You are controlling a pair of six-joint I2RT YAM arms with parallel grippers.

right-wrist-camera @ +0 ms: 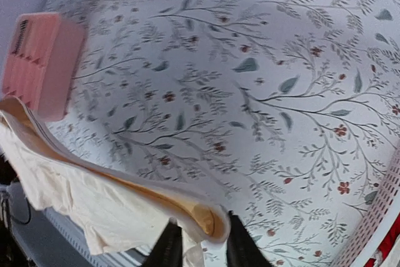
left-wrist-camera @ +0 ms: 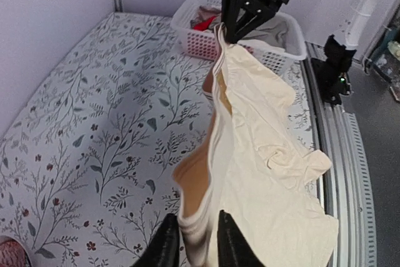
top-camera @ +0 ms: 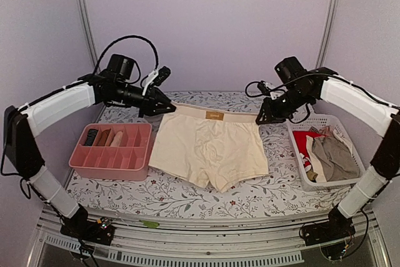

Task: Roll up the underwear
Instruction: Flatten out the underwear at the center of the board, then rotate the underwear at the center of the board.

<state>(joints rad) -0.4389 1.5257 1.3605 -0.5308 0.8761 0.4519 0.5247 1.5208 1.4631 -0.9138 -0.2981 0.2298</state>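
I've got the left gripper (top-camera: pixel 164 108) clamped on the left end of the waistband (top-camera: pixel 215 115) of the cream boxer briefs (top-camera: pixel 209 148). The left wrist view shows the folded band pinched between my fingers (left-wrist-camera: pixel 167 242). The right gripper (top-camera: pixel 261 117) is clenched on the other end of the band, and the right wrist view shows the same pinch (right-wrist-camera: pixel 199 242). The waistband is stretched between the two grippers and lifted near the back edge of the table (top-camera: pixel 187 201). The legs hang down with their hems in the air above the table.

The pink divided tray (top-camera: pixel 106 167) sits at the left edge, just beside the briefs, with a few rolled pieces (top-camera: pixel 109 137) in its back compartments. The white basket (top-camera: pixel 331 184) at the right edge holds a grey garment (top-camera: pixel 334 154) and some red and white cloth.
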